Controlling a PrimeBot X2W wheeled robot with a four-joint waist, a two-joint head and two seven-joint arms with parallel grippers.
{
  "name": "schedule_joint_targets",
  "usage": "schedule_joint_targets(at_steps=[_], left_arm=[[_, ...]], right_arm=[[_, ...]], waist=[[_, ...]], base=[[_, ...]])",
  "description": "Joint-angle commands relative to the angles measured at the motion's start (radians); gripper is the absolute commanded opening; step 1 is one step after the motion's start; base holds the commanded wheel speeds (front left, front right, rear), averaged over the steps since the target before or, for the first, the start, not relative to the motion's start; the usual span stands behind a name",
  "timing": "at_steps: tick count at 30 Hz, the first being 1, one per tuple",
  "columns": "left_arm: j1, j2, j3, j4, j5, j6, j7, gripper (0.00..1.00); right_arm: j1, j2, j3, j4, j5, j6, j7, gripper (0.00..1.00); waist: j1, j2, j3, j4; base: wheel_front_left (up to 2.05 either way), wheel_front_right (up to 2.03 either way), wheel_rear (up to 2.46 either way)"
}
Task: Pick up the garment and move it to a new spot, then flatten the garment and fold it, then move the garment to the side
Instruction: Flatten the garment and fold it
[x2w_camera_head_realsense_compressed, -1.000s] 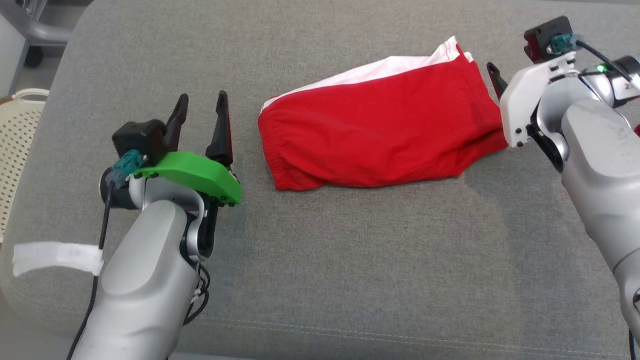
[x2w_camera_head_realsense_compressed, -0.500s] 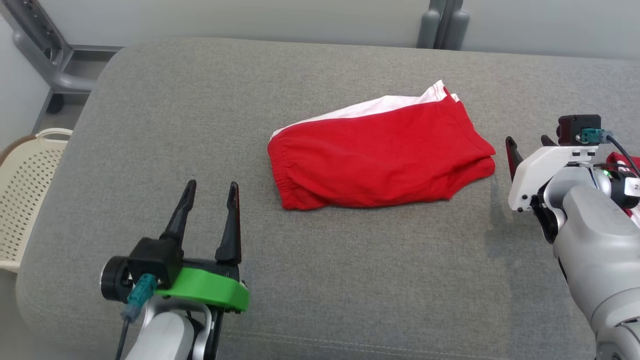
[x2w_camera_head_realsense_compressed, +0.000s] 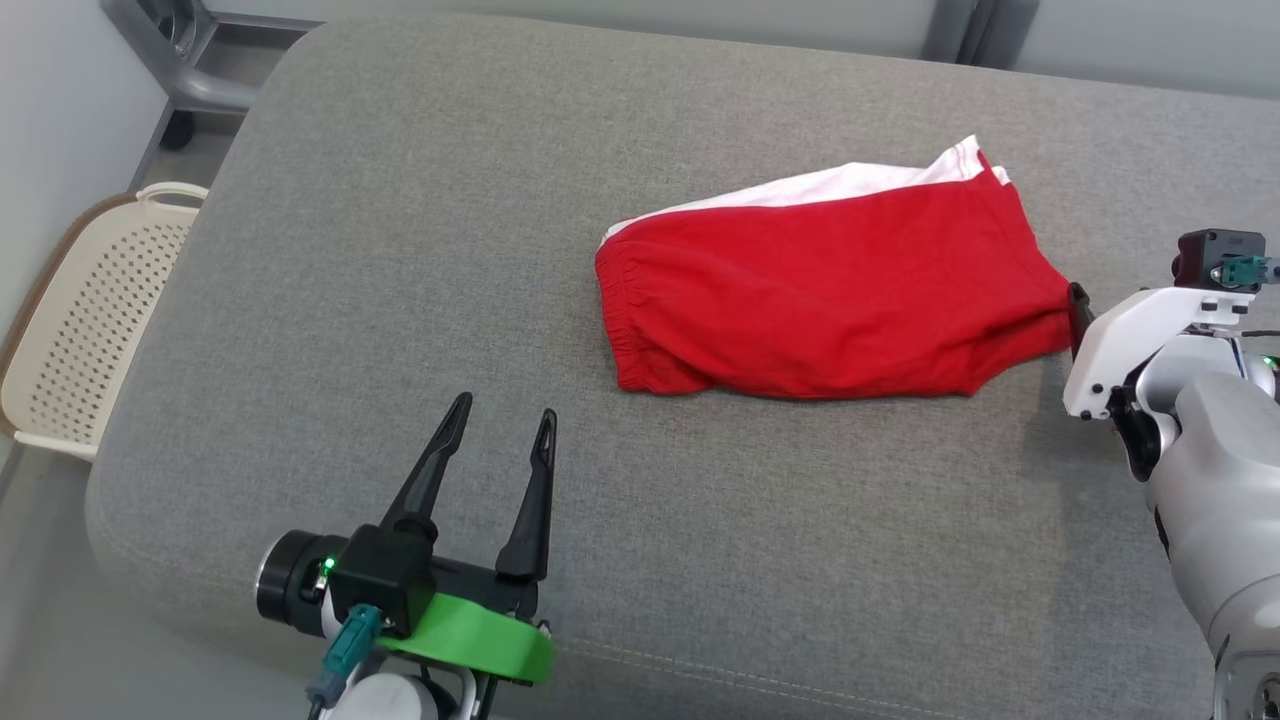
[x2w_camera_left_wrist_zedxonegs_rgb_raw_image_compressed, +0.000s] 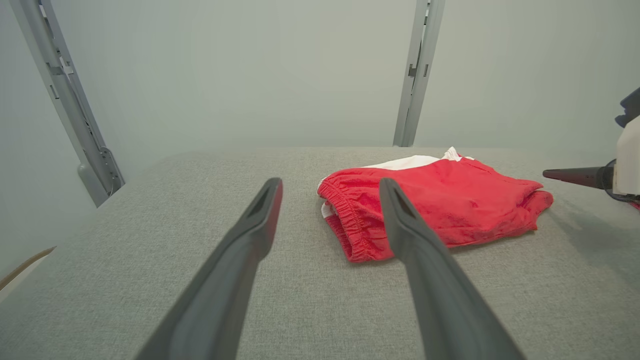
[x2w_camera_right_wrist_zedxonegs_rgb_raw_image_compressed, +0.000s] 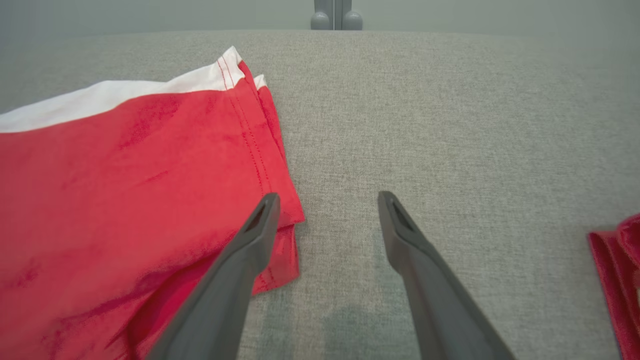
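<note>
The garment (x2w_camera_head_realsense_compressed: 830, 290), red shorts with a white side stripe, lies folded on the grey cushioned surface (x2w_camera_head_realsense_compressed: 400, 250); its elastic waistband faces left. My left gripper (x2w_camera_head_realsense_compressed: 505, 410) is open and holds nothing, near the front edge and well short of the waistband. In the left wrist view the garment (x2w_camera_left_wrist_zedxonegs_rgb_raw_image_compressed: 450, 205) lies ahead and to the right of the left gripper (x2w_camera_left_wrist_zedxonegs_rgb_raw_image_compressed: 331, 182). My right gripper (x2w_camera_right_wrist_zedxonegs_rgb_raw_image_compressed: 328, 197) is open just off the garment's right hem (x2w_camera_right_wrist_zedxonegs_rgb_raw_image_compressed: 125, 175), its left finger over the hem corner. One dark fingertip of the right gripper (x2w_camera_head_realsense_compressed: 1078, 305) shows beside the hem.
A cream perforated basket (x2w_camera_head_realsense_compressed: 90, 330) stands off the surface's left side. A grey metal frame (x2w_camera_head_realsense_compressed: 190, 70) and posts (x2w_camera_head_realsense_compressed: 960, 30) stand behind. Another piece of red cloth (x2w_camera_right_wrist_zedxonegs_rgb_raw_image_compressed: 617, 265) lies at the far right. The right gripper's finger (x2w_camera_left_wrist_zedxonegs_rgb_raw_image_compressed: 570, 175) juts in from the right.
The head camera has shifted. My left gripper has drawn back from beside the waistband towards the front edge. The right gripper stays by the garment's right end, open throughout.
</note>
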Motion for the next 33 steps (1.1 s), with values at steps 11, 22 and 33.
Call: schedule_joint_targets(at_steps=[11,22,33], left_arm=[[-0.012,-0.005,-0.012,0.002,-0.009,0.002,0.011,1.0],[-0.014,-0.001,-0.023,0.02,-0.014,-0.002,0.021,1.0],[0.028,0.014,-0.037,0.03,-0.026,0.009,0.044,1.0]], right_arm=[[0.04,0.047,-0.164,0.009,-0.125,-0.002,0.09,0.9],[0.071,0.1,-0.261,-0.018,-0.193,-0.002,0.097,0.0],[0.154,0.147,-0.326,-0.067,-0.273,-0.002,0.084,0.0]], waist=[[0.0,0.0,0.049,0.054],[0.0,0.0,0.028,0.039],[0.0,0.0,-0.054,-0.017]], base=[[0.0,0.0,0.0],[0.0,0.0,0.0],[0.0,0.0,0.0]])
